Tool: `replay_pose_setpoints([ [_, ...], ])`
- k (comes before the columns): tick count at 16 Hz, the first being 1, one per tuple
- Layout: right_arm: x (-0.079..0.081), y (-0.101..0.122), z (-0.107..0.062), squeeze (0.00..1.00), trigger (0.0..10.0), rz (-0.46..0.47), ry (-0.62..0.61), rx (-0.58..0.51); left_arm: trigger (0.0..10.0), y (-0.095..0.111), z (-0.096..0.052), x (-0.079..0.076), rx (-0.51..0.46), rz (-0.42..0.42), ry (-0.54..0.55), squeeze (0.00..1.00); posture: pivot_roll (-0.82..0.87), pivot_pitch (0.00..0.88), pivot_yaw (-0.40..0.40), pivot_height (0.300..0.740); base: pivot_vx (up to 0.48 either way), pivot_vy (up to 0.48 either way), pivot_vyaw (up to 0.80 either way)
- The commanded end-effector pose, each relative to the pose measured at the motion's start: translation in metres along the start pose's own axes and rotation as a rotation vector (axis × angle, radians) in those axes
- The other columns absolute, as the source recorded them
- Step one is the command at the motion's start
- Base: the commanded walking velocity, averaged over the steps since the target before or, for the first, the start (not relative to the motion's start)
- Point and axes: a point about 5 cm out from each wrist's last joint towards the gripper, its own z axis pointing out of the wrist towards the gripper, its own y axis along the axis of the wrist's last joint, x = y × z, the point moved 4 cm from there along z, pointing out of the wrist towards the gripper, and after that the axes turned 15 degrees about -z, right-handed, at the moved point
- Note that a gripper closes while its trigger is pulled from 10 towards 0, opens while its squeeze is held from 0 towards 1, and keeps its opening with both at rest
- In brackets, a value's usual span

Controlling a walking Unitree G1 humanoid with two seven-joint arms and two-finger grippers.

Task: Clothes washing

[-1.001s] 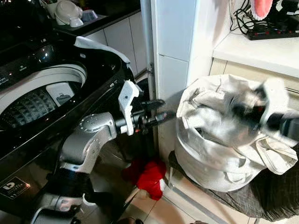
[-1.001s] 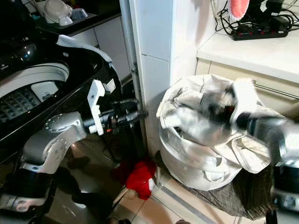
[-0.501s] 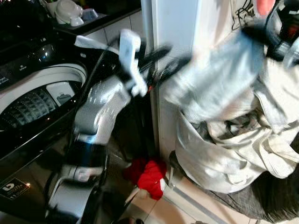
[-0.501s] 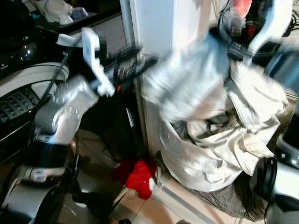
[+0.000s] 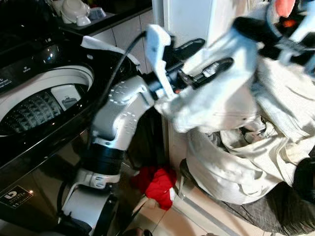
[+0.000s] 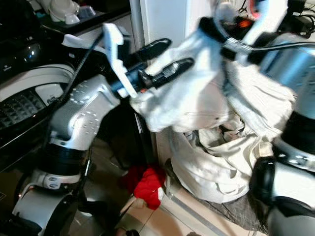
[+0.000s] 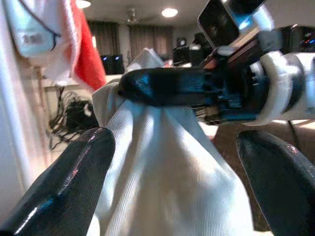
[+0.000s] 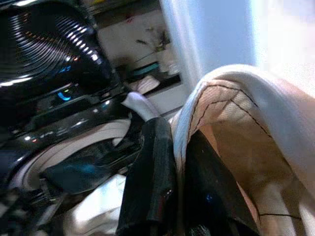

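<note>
My right hand had its two black fingers pressed together on the stitched edge of a white garment, pinching it and holding it up in the air above the pile of pale laundry heaped in the basket. The garment hung stretched between my two arms, beside the white tiled pillar. My left hand was raised to the same cloth with its fingers spread wide, one on each side of the hanging fabric and not closed on it; the cloth draped between and just past them. To my left stood the washing machine, its lid up and the round drum opening showing, well apart from the lifted garment. On the tiled floor, at the foot of the pillar and just beside the basket, lay a red cloth. A power strip with cables sat on the table behind the basket.
</note>
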Motion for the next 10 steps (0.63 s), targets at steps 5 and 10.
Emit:
replay_pose_setpoints([
  [5,0.034,0.018,0.008,0.00,0.0,-0.011,0.128,-0.069,10.0,-0.018,0.011,0.016,0.076,0.109,0.140,0.00,-0.14,0.000,0.106,0.740,0.000,0.000,0.00],
  [10,0.035,0.019,0.007,0.00,0.0,-0.003,0.123,-0.079,0.0,-0.016,0.007,0.026,0.076,0.114,0.184,0.00,-0.14,0.000,0.111,0.740,0.000,0.000,0.00],
])
